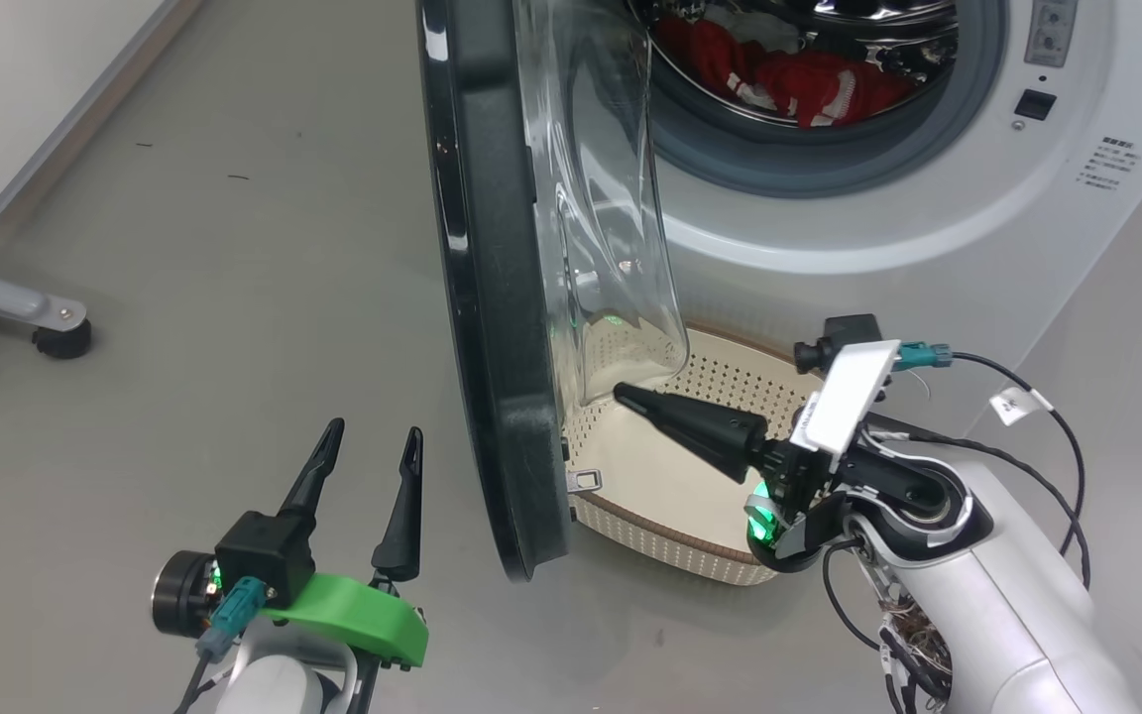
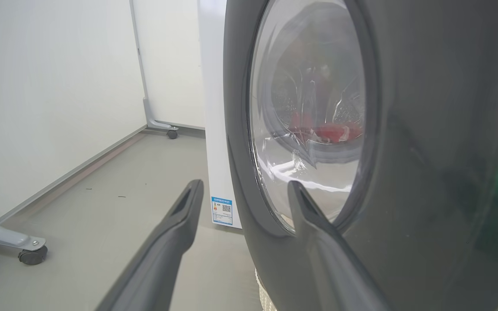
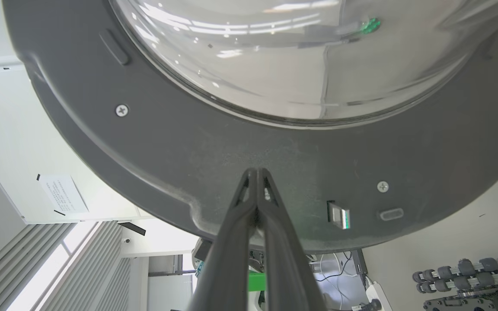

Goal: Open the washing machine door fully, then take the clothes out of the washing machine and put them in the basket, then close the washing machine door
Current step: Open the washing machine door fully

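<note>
Floor (image 1: 184, 297): smooth grey with a few dark specks.
Wall (image 2: 37, 86): white with grey skirting, on my left; a grey caster foot (image 1: 46, 317) stands beside it.
Door (image 1: 492, 297): swung out, edge-on between my arms.
Left gripper (image 1: 375, 429): fingers spread and empty, outside the door.
Right gripper (image 1: 623, 394): fingers pressed together, tips at the door's inner rim, above the basket (image 1: 670, 535).
Clothes (image 1: 809, 84): red, lying in the drum of the machine (image 1: 928, 198).

We see bright, even light, soft shadows on the floor (image 1: 234, 297). Glare streaks the door (image 3: 275, 56) glass; wrist views bend at edges.
</note>
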